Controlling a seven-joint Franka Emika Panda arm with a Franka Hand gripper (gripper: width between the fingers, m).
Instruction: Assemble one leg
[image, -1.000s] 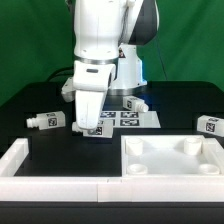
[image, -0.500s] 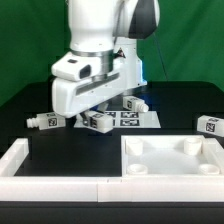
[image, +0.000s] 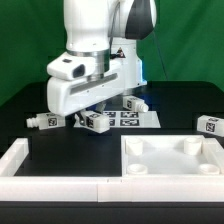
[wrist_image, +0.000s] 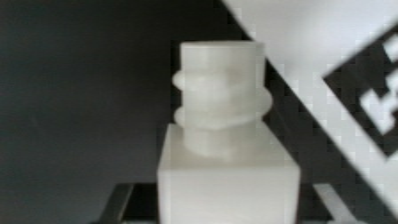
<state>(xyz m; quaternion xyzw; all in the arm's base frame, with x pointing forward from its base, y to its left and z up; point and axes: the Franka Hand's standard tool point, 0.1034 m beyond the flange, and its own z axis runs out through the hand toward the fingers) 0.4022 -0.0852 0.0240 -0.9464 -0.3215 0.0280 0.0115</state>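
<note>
My gripper (image: 88, 113) is shut on a leg (image: 97, 122), a stubby white peg with a black-and-white tag. It holds the leg tilted, just above the near left end of the marker board (image: 137, 119). In the wrist view the leg (wrist_image: 222, 110) fills the middle, its square end between my dark fingers (wrist_image: 143, 203), and my gripper (wrist_image: 228, 208) is closed round it. The large white panel (image: 170, 158) with round sockets lies at the front, on the exterior view's right.
Other alike legs lie around: one on the exterior view's left (image: 45, 121), one behind the marker board (image: 133, 103), one at far right (image: 210, 125). A white L-shaped wall (image: 22, 160) runs along the front left. The marker board also shows in the wrist view (wrist_image: 338, 60).
My wrist has turned about the vertical, swinging the held leg round with it. Since half a second ago the hand has risen slightly.
</note>
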